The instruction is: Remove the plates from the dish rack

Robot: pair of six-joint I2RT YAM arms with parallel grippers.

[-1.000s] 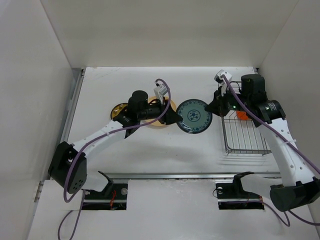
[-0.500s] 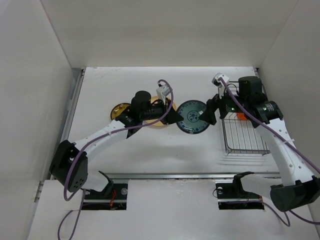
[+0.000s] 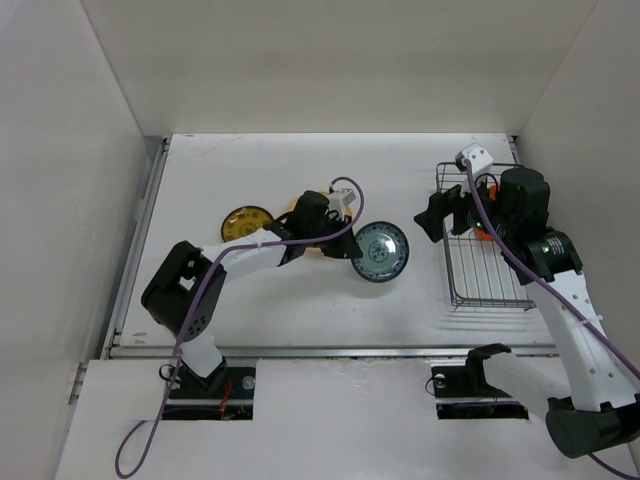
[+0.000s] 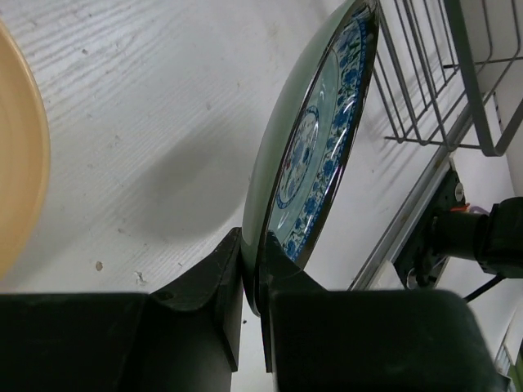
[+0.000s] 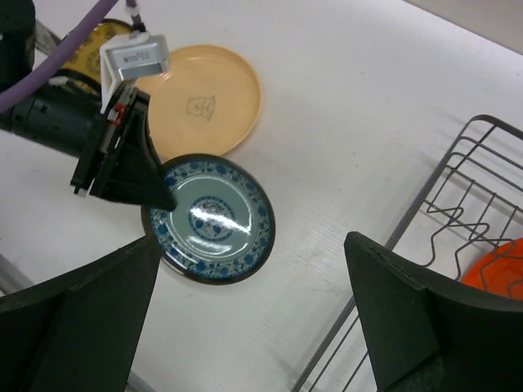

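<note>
Toward the left edge of the tabletop [image 3: 300, 170], lying flat: yellow-patterned plate [image 3: 246, 222]; just right of it, flat too and partly hidden beneath the left arm: peach plate [image 5: 204, 98]; next, left hand [image 3: 350, 248], clamped tight on the left rim of the light blue patterned plate [image 3: 381, 251], tilted, between the peach plate and the dish rack [image 3: 487, 270], touching neither; cannot tell whether its lower rim meets the tabletop; then right hand [image 3: 432, 214], fingers wide apart, gripping nothing, hovering by the rack's left side; near the right edge, the rack itself, with an orange-red plate [image 3: 484, 232] at its far end, partly screened by the right arm.
</note>
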